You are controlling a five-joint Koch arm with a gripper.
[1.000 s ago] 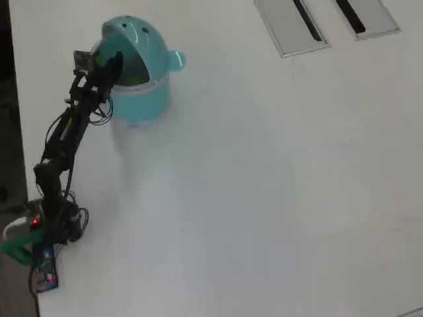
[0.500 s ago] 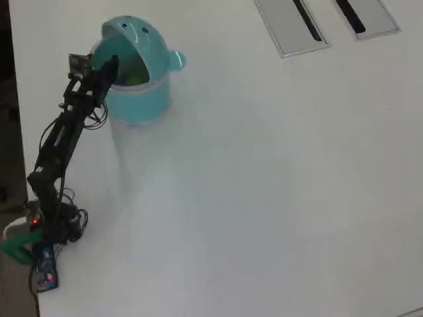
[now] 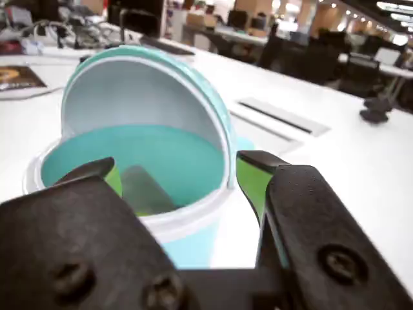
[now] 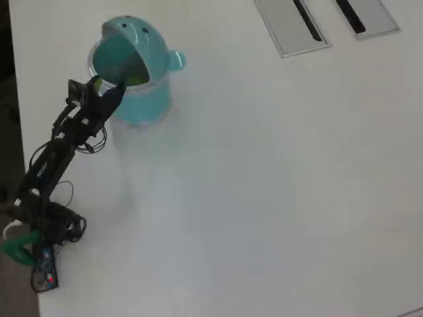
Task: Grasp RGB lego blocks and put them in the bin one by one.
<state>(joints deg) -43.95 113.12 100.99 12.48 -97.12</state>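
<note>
Wrist view shows your jaws (image 3: pixel 174 171) spread apart and empty, the bin (image 3: pixel 187 168) just ahead of them, its mouth facing you. Something yellow-green (image 4: pixel 135 80) sits inside, too blurred to name. No blocks show on the table (image 4: pixel 264 185); the bin's floor is hidden.

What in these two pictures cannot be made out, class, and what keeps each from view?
- Contents of the bin: wrist view, the bin's near rim hides the bottom.
- Inside the bin: overhead view, only a small yellow-green patch shows; too small to name.
- Red and blue blocks: in neither view.
- Grey slotted plates: overhead view, cut by the top edge.
</note>
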